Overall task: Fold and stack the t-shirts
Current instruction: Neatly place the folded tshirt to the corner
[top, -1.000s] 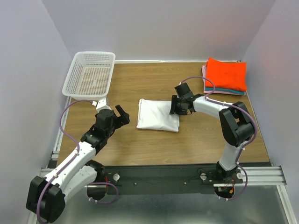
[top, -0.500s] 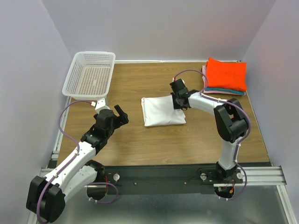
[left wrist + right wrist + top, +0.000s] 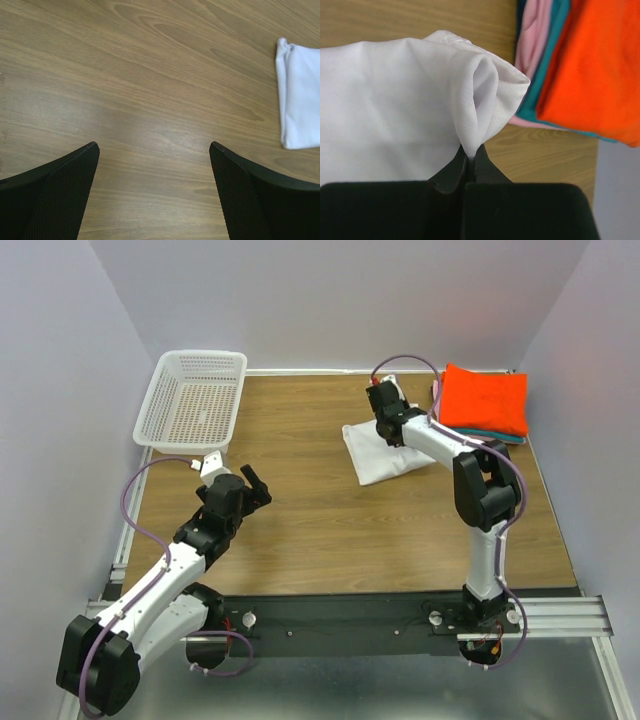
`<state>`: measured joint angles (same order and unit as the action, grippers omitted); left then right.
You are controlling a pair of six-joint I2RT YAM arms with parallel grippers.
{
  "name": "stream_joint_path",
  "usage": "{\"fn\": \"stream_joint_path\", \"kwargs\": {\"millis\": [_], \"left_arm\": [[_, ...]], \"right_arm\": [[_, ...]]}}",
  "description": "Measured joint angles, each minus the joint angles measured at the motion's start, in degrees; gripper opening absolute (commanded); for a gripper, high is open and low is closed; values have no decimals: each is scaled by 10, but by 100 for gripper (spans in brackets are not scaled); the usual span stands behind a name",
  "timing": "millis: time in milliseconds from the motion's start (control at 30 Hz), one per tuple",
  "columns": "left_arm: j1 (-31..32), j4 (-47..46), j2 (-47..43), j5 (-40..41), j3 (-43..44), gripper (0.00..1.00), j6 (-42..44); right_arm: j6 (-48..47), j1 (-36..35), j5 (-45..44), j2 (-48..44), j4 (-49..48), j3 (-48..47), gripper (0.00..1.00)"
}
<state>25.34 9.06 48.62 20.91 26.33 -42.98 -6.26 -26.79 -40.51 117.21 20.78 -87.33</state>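
The right gripper point(image 3: 470, 152) is pinching a raised fold of the folded white t-shirt point(image 3: 388, 453), which is lying just beside the stack of orange-red, teal and pink shirts point(image 3: 484, 402). The left gripper point(image 3: 154, 146) is hovering with its fingers wide apart over the wooden table point(image 3: 300, 540).

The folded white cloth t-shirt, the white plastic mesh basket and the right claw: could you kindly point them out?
folded white cloth t-shirt point(image 3: 380, 455), top view, its flat middle.
white plastic mesh basket point(image 3: 195, 410), top view, its mesh floor.
right claw point(image 3: 469, 150), right wrist view, between its pinched fingertips.
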Motion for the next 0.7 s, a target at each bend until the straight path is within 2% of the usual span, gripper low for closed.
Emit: {"fn": "stream_joint_path", "kwargs": {"millis": [333,700], "left_arm": [[-1,5,7,30,7,98,0],[-3,7,33,55,34,98,1]], "right_arm": [[-87,42,-74,58,-3,-144,1],[-184,73,-118,87,-10,-224,1]]}}
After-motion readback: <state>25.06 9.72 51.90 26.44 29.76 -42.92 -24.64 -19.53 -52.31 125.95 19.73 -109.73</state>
